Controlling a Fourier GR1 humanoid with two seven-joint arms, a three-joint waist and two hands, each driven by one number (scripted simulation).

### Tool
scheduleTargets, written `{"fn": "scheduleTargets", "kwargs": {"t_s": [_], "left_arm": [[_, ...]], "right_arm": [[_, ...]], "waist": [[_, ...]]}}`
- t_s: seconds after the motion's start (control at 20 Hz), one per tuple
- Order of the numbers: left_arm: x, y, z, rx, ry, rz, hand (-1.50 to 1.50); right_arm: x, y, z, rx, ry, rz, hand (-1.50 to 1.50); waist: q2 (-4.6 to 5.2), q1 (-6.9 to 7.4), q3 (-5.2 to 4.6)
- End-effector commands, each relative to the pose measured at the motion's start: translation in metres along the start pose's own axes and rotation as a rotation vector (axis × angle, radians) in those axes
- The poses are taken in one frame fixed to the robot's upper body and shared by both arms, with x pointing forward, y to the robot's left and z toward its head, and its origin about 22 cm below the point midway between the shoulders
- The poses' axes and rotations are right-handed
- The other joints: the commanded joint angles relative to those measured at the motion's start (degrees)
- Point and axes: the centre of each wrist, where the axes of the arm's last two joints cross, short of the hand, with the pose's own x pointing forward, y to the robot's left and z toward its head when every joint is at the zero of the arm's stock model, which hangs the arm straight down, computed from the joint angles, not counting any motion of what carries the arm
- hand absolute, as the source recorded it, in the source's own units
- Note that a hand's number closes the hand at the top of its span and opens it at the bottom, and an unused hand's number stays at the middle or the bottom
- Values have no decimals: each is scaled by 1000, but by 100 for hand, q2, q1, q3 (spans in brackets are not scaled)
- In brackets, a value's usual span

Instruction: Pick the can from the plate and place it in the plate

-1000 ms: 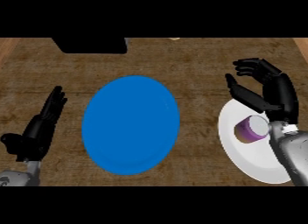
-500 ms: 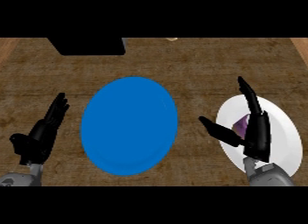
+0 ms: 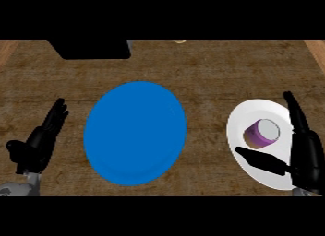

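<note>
Dark brown wood-grain fills the surface [image 3: 213, 69], with paler wooden strips at its left and right edges. At the far edge sits a flat black object [image 3: 90, 48], and a small pale thing shows near it to the right, too small to identify. A large blue plate [image 3: 135, 132] lies at the middle of the surface, with nothing on it. To its right, well apart, lies a smaller white plate [image 3: 261, 115]. The right robot hand [image 3: 307, 154] stands over the white plate's right rim, open, its fingers straight and pointing away from the robot, its thumb stretched left across the plate's near part. The left robot hand [image 3: 37, 145] rests open at the left, left of the blue plate and apart from it, fingers straight. A purple can [image 3: 261, 133] with a grey top stands on the white plate, between the right thumb and fingers, and neither plainly touches it.
</note>
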Motion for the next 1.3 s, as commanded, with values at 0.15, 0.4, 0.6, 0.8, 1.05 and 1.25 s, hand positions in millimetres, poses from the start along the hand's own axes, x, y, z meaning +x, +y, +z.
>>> {"fn": "scheduleTargets", "kwargs": {"t_s": [0.15,0.4,0.6,0.8,1.05,1.25], "left_arm": [[-1,2,-2,-10,2,17,0],[-1,-5,1,-29,-7,1,0],[7,-1,-3,-24,-6,1,0],[-13,2,3,-21,-3,11,0],[-3,9,-1,-26,-8,6,0],[13,8,3,-28,-23,-5,0]], "right_arm": [[24,-32,0,226,187,301,-150],[55,-26,-7,289,280,292,-150],[35,-45,-16,304,351,358,-150],[49,-32,-21,317,368,399,-150],[39,-32,-30,377,433,441,-150],[25,-1,-35,393,430,464,-150]], "waist": [[12,52,-7],[33,121,12],[27,95,17],[34,104,13],[32,108,15],[32,147,18]]}}
